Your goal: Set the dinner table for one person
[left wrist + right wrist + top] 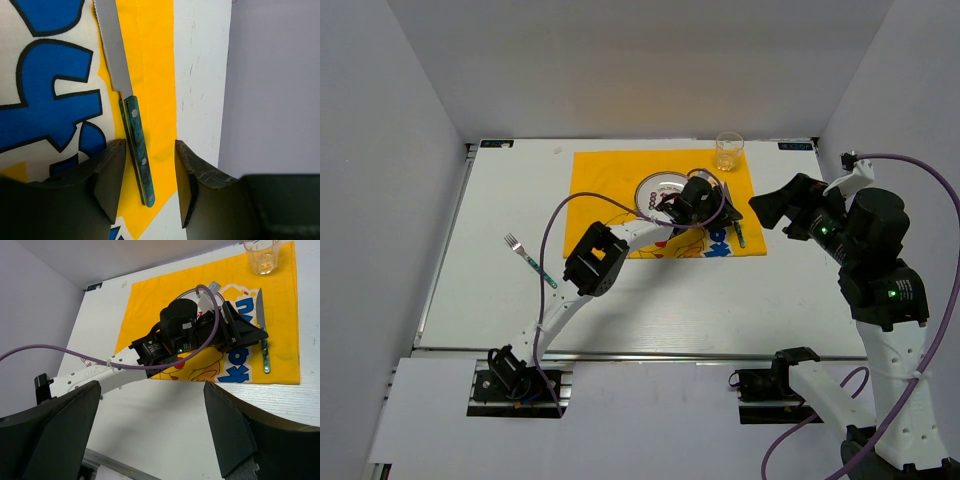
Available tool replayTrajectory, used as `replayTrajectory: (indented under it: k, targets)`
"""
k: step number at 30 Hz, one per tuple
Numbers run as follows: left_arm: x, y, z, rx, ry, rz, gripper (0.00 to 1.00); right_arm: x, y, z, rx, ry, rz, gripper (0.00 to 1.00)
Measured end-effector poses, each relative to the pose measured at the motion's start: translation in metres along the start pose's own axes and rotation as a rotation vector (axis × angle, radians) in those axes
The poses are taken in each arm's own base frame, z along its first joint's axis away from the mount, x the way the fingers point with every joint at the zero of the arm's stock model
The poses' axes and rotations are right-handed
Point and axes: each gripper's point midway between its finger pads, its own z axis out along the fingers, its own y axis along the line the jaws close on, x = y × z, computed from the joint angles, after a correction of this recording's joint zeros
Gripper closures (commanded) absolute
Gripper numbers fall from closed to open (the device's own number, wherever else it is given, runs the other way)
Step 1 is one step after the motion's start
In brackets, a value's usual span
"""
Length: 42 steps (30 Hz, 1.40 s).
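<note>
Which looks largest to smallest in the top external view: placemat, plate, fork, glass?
1. yellow placemat
2. plate, partly hidden
3. fork and glass: not ranked, since the fork is longer and the glass wider.

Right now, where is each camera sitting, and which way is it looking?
Top camera: high above and behind the arms, looking down at the white table; both arms, the left hand and the right hand show.
Left wrist camera: on the left wrist, looking down at the knife on the yellow placemat; the left hand's open fingers show beside its handle.
Right wrist camera: on the right wrist, looking across the table at the left arm; the right hand's wide-open fingers show below.
All three see the knife.
</note>
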Motion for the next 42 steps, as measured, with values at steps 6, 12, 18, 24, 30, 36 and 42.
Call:
replayTrajectory:
  k: [6, 12, 18, 24, 30, 36, 42]
  targets:
    - [0.000, -0.001, 0.000, 0.006, 0.000, 0.016, 0.41, 0.000, 0.000, 0.000, 0.000, 0.001, -0.002, 0.11]
    - [-0.003, -0.009, -0.017, -0.042, 0.020, 0.084, 0.02, -0.001, 0.000, 0.000, -0.002, -0.005, -0.003, 0.11]
    - [-0.032, -0.042, -0.084, -0.158, 0.011, 0.184, 0.02, -0.008, 0.005, -0.003, -0.018, -0.037, -0.011, 0.11]
    - [-0.105, -0.039, -0.204, -0.389, -0.162, 0.185, 0.02, -0.012, 0.006, 0.002, -0.034, -0.060, -0.013, 0.11]
    - [-0.150, 0.134, -0.373, -0.907, -0.367, -0.164, 0.02, 0.002, -0.004, 0.018, -0.017, -0.013, -0.003, 0.11]
    - [-0.118, 0.228, -0.493, -1.188, -0.441, -0.400, 0.02, 0.013, -0.007, 0.026, -0.024, 0.027, 0.005, 0.11]
    - [-0.123, 0.258, -0.498, -1.182, -0.428, -0.466, 0.05, 0.015, -0.004, 0.026, -0.044, 0.035, 0.005, 0.11]
